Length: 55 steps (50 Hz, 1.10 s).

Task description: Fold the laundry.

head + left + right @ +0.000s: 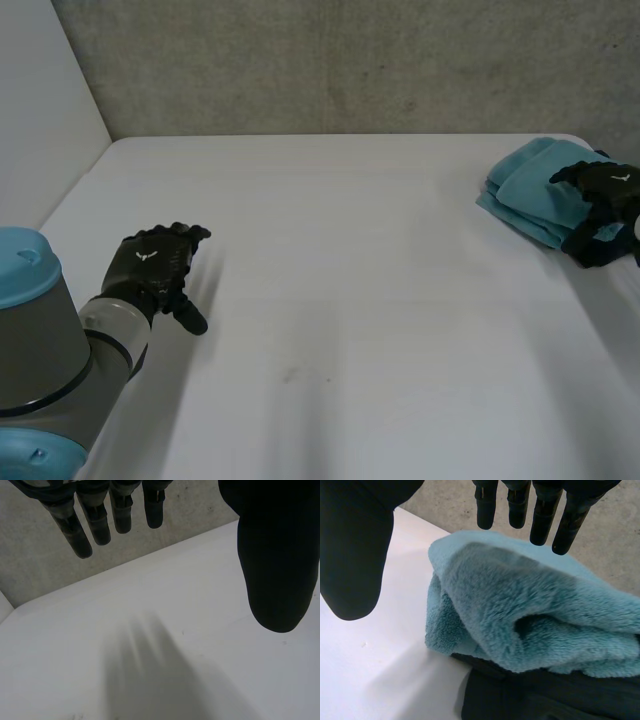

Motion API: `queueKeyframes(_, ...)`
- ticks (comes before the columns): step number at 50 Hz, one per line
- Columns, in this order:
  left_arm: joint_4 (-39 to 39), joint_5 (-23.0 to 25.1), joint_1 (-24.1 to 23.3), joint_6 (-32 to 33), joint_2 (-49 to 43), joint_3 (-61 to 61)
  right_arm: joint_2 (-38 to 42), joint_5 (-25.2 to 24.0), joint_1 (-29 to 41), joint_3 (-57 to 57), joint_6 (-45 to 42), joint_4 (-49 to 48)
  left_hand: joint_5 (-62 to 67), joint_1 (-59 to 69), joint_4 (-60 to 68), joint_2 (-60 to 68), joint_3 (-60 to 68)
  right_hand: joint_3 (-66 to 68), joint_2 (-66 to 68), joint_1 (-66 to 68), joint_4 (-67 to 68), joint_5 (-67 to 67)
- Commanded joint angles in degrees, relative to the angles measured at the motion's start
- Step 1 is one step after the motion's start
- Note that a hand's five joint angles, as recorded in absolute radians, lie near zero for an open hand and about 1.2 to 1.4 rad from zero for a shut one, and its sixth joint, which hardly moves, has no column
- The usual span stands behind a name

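Light-blue terry makes up the towel (535,195), which in the head view lies folded into a thick bundle on the white table (350,300), close to the table's far right corner. Its long axis runs slantwise to the table's far edge, and its stacked folded edges face the table's middle. The right hand (605,190) is over the end of the towel nearest the table's right edge. The left hand (150,265) hangs over the table's left side, well apart from the towel, at the end of a grey arm (60,350) with a light-blue cap. It holds nothing.

From the left wrist view, the left hand's fingers (100,525) hang nearly straight and spread, with the thumb (277,555) held wide of them. That hand is released, with bare table under its palm.

From the right wrist view, the towel lies under the right hand's palm, with its rounded fold turned toward the thumb (355,545). The layers run lengthwise away from the thumb. The fingers (540,520) are straight and slightly parted, and their tips are just above the towel's far side. The thumb stands off to one side over the table and is not closed on the pile. This hand is released too and grasps nothing. Whether the fingertips touch the nap cannot be told. A dark cloth (520,695) sits under the towel's near edge, and what it is cannot be told.
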Motion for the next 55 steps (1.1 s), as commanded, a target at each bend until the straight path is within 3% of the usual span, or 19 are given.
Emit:
queueKeyframes(1, 0.1, 0.1, 0.1, 0.0, 0.0, -0.2, 3.2, 2.6, 1.0, 0.6, -0.5, -7.5, -0.7, 0.8, 0.5, 0.4, 0.0, -2.2, -2.4, -1.5, -3.2, -3.9)
queueKeyframes(11, 0.1, 0.5, 0.3, -0.1, 0.0, -0.4, 2.9, 5.5, 3.9, 4.3, -1.0, -12.4, -0.7, 0.8, 0.5, 0.4, 0.0, -2.2, -2.4, -1.5, -3.2, -3.9)
queueKeyframes(18, 1.3, 0.4, 0.1, 0.0, 2.2, -0.3, -8.8, 6.3, 9.0, 15.9, -1.1, -22.5, -1.3, 0.1, -0.2, -0.3, -0.6, -2.2, -2.4, -1.5, -3.2, -3.9)
queueKeyframes(23, 2.0, 0.4, 0.5, 0.0, 5.5, 0.8, -17.7, 11.1, 15.9, 21.7, 0.6, -28.6, -2.2, -0.7, -1.0, -1.1, -1.5, -2.2, -2.4, -1.5, -3.2, -3.9)
queueKeyframes(30, 1.8, 0.1, 0.1, 0.0, 8.3, 3.5, -22.3, 21.6, 27.7, 23.5, 3.8, -24.3, -2.7, -1.2, -1.5, -1.6, -2.0, -2.2, -2.4, -1.5, -3.2, -3.9)
queueKeyframes(40, 1.3, 0.0, -2.2, -0.2, 10.0, 7.9, -23.2, 31.4, 39.0, 23.8, 8.3, -14.5, -2.5, -1.1, -1.4, -1.4, -1.8, -2.2, -2.4, -1.5, -3.2, -3.9)
queueKeyframes(48, -0.6, 0.1, -5.3, -0.4, 9.0, 11.8, -26.1, 37.9, 40.8, 24.3, 9.3, -14.3, -2.5, -1.1, -1.4, -1.4, -1.8, -2.2, -2.4, -1.5, -3.2, -3.9)
queueKeyframes(55, -1.0, 0.1, -5.1, -1.7, 8.5, 12.4, -27.3, 38.2, 40.5, 25.6, 9.4, -14.5, -2.5, -1.1, -1.4, -1.4, -1.8, -2.2, -2.4, -1.5, -3.2, -3.9)
